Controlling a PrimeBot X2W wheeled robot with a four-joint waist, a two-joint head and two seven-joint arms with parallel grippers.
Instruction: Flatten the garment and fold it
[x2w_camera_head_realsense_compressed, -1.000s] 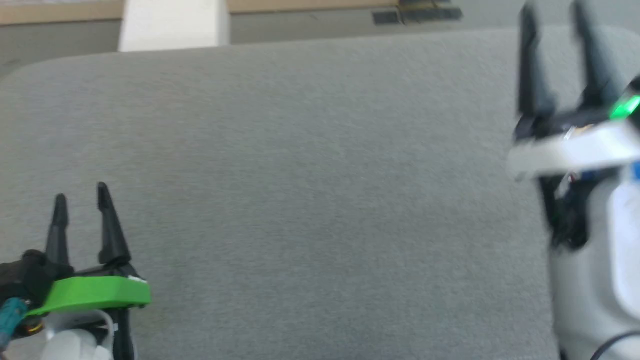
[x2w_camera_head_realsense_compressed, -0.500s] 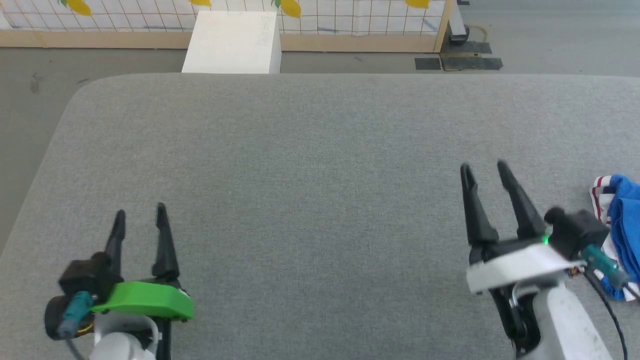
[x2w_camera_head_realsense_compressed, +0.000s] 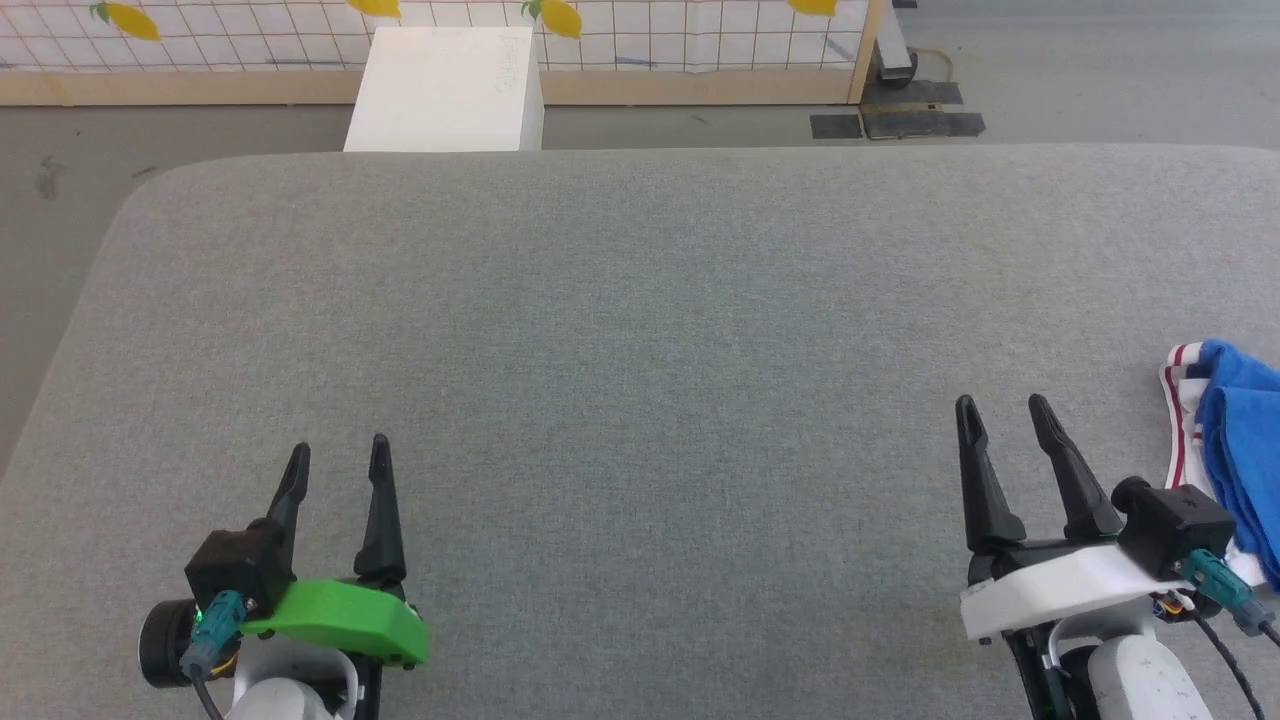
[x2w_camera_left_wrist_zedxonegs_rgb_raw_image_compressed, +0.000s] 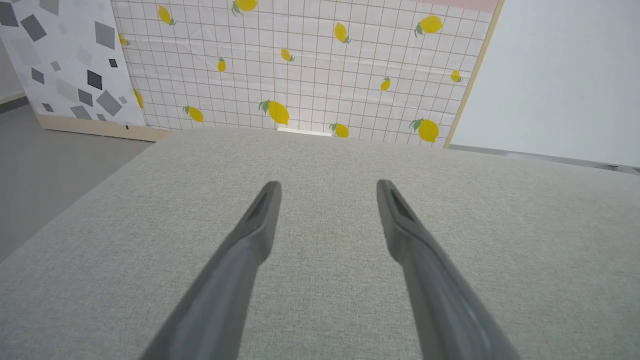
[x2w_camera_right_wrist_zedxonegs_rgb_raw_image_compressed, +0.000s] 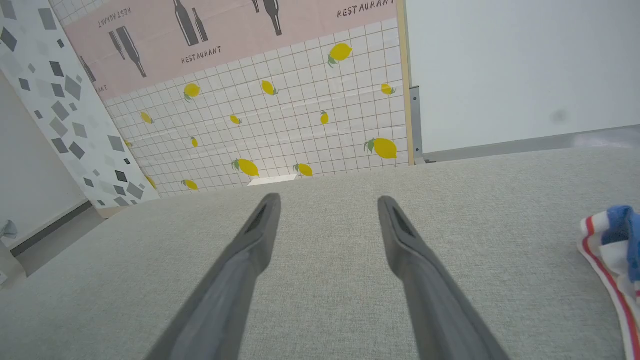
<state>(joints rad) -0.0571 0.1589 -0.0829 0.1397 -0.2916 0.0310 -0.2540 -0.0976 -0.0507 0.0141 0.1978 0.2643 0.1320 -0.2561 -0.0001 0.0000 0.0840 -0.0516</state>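
Note:
The garment (x2w_camera_head_realsense_compressed: 1235, 435), blue with white cloth and red-and-white stripe trim, lies bunched at the far right edge of the grey padded table (x2w_camera_head_realsense_compressed: 640, 330), cut off by the frame. In the right wrist view the garment (x2w_camera_right_wrist_zedxonegs_rgb_raw_image_compressed: 612, 250) sits at the right edge. My right gripper (x2w_camera_head_realsense_compressed: 1003, 410) is open and empty, just left of the garment and apart from it. My left gripper (x2w_camera_head_realsense_compressed: 338, 450) is open and empty at the lower left. Both wrist views show the jaws spread over bare fabric: left gripper (x2w_camera_left_wrist_zedxonegs_rgb_raw_image_compressed: 327, 185), right gripper (x2w_camera_right_wrist_zedxonegs_rgb_raw_image_compressed: 327, 200).
A white box (x2w_camera_head_realsense_compressed: 440, 90) stands on the floor beyond the table's far edge. Behind it runs a lemon-patterned tiled panel (x2w_camera_head_realsense_compressed: 640, 30) with a wooden base. The table's left corner (x2w_camera_head_realsense_compressed: 150, 190) is rounded, with grey floor past it.
The head camera has swung, bringing the far wall and the garment into view. The right gripper now sits lower in the picture, near the garment. Both grippers stay open.

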